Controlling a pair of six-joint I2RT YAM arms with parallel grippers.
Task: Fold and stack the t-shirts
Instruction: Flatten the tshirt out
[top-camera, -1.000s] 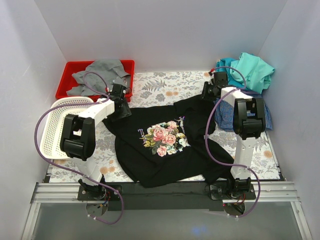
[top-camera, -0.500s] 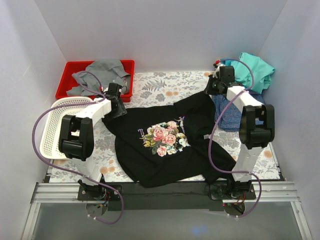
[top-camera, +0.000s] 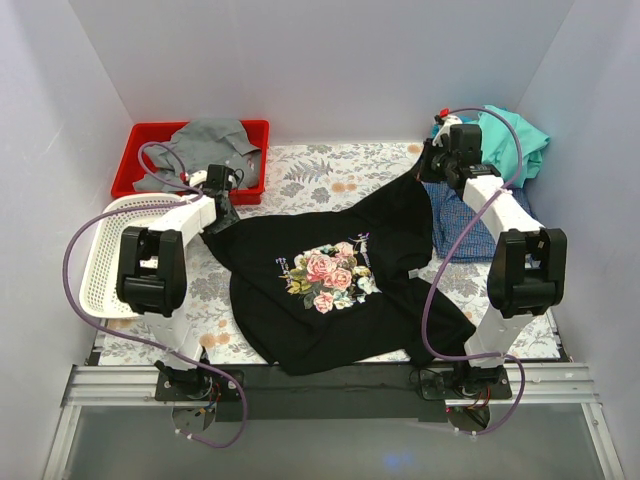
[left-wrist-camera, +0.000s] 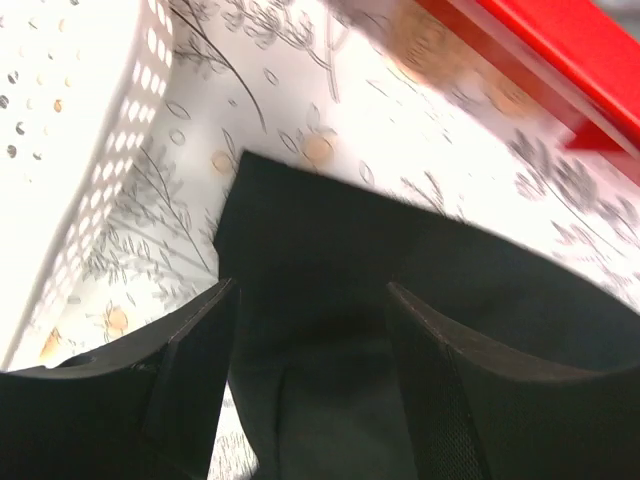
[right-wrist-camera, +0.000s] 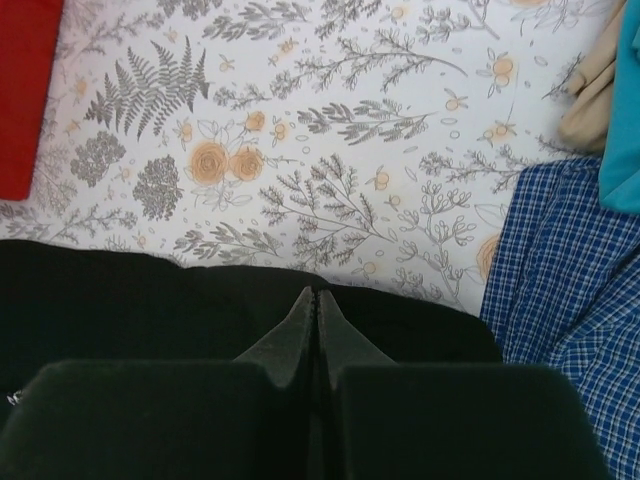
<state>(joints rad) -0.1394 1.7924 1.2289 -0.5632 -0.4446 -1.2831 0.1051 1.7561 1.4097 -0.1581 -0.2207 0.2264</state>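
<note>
The black t-shirt (top-camera: 300, 330) with its pink-rose print (top-camera: 328, 273) lies spread on the floral table cover. My left gripper (top-camera: 221, 198) is open over the shirt's far left corner. In the left wrist view (left-wrist-camera: 310, 290) black cloth (left-wrist-camera: 330, 230) lies between the spread fingers. My right gripper (top-camera: 431, 170) is shut on the shirt's far right edge. The right wrist view (right-wrist-camera: 316, 292) shows the cloth (right-wrist-camera: 120, 290) pinched there. The blue-checked shirt (top-camera: 455, 222) (right-wrist-camera: 570, 260), a teal shirt (right-wrist-camera: 625, 120) and a mint-green shirt (top-camera: 512, 140) are piled at the back right.
A red bin (top-camera: 140, 135) with grey cloth (top-camera: 205, 140) in it stands at the back left, close to my left gripper. A white mesh basket (top-camera: 100, 250) leans at the left edge, seen also in the left wrist view (left-wrist-camera: 70, 120). White walls enclose the table.
Both grippers moved away from the near edge and outward. The right one lifted the shirt's far right edge. The left one moved toward the white basket.
</note>
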